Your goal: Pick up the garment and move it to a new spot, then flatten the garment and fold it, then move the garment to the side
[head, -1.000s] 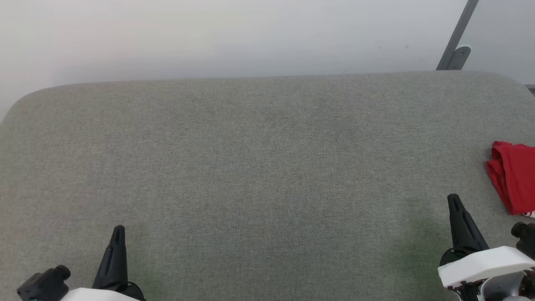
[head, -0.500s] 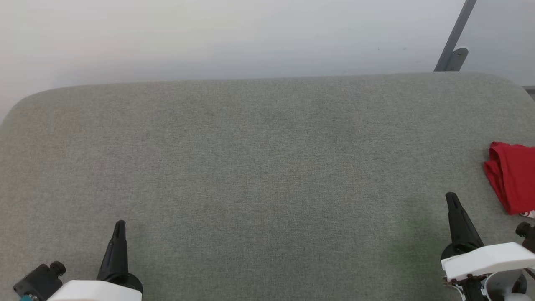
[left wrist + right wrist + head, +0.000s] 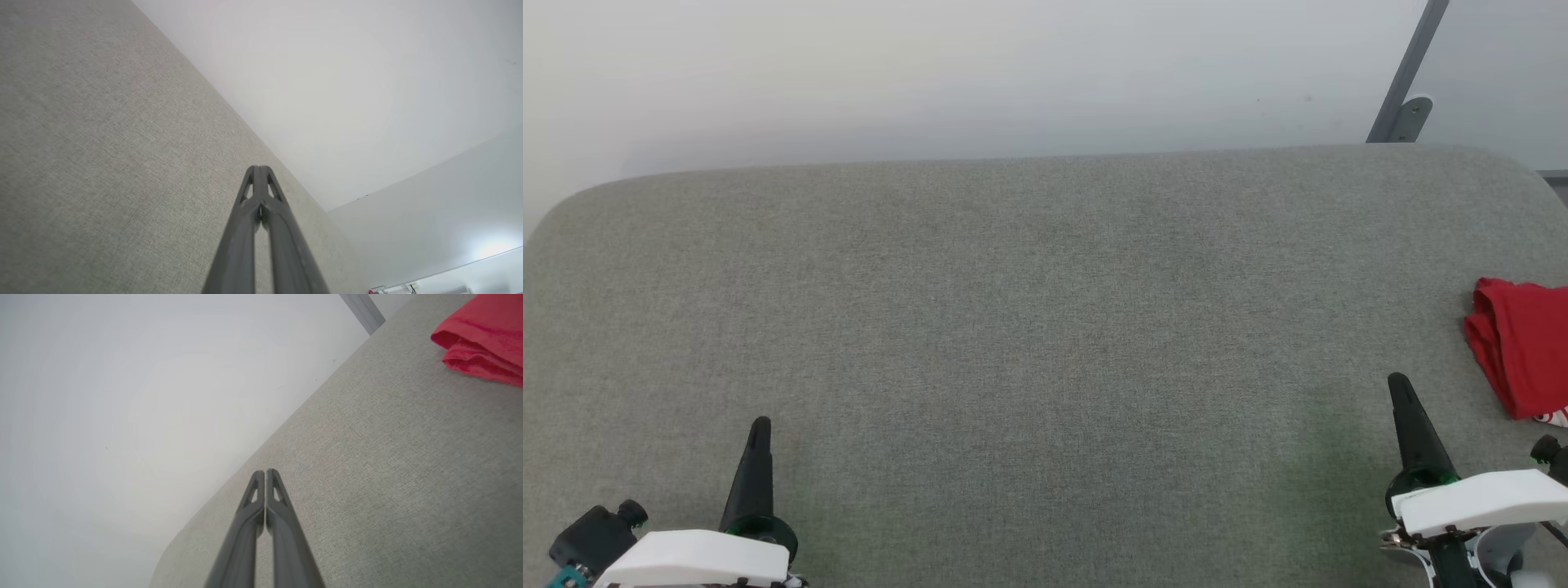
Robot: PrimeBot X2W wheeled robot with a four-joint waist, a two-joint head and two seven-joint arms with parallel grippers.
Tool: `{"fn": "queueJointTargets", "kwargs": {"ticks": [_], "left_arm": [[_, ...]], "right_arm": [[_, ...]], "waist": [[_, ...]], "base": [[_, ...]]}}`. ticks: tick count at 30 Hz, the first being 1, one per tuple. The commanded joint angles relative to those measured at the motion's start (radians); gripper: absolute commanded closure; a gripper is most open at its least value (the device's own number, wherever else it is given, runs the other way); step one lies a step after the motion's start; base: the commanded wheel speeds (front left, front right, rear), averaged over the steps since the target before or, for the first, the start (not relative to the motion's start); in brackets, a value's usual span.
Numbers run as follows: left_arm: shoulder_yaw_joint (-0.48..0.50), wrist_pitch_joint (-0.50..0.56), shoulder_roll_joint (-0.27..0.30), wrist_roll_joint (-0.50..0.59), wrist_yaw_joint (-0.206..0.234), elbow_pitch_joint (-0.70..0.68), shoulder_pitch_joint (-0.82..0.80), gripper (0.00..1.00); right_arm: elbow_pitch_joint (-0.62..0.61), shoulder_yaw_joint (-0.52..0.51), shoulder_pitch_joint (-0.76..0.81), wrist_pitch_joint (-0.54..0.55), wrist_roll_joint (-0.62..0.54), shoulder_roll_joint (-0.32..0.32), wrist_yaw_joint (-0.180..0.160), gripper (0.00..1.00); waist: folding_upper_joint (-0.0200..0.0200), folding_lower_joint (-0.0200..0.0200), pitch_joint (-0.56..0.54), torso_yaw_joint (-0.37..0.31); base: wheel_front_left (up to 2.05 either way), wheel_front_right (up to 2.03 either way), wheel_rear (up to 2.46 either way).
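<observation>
Both claws sit at about the same height as a second ago, empty, fingers pressed together: left claw [image 3: 758,426], right claw [image 3: 1398,384]. Red garment [image 3: 1521,347] lies bunched, apparently folded, just beyond the right claw on the grey desk [image 3: 1045,327]; probably finished.

Looks like a test room or lab set up for cloth handling, not a home. My work surface is a wide bench [image 3: 1045,327] covered edge to edge in grey woven fabric, corners rounded, taking up most of the head view. Behind it, across the top of the frame, a plain pale wall [image 3: 931,73], unmarked and unfurnished. Upper right of the frame: a grey metal strut [image 3: 1409,73] running at a slant, ending in a bolted bracket [image 3: 1411,114] at the bench's far edge. No household furniture or decoration in sight.
</observation>
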Motion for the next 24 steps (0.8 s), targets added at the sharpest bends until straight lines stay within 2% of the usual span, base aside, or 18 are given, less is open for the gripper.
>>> {"fn": "queueJointTargets", "kwargs": {"ticks": [1, 24], "left_arm": [[0.007, 0.007, 0.002, -0.030, 0.001, -0.003, -0.022, 1.00], [0.021, 0.069, -0.017, -0.244, 0.001, 0.028, -0.067, 1.00]], "right_arm": [[-0.007, -0.003, -0.025, 0.007, 0.033, -0.001, -0.001, 1.00], [0.025, -0.007, -0.046, 0.044, 0.259, 0.010, -0.001, 1.00]], "waist": [[-0.0001, 0.0000, -0.001, 0.000], [-0.0001, 0.0000, -0.011, -0.007]], "base": [[0.00, 0.00, 0.00], [0.00, 0.00, 0.00]]}}
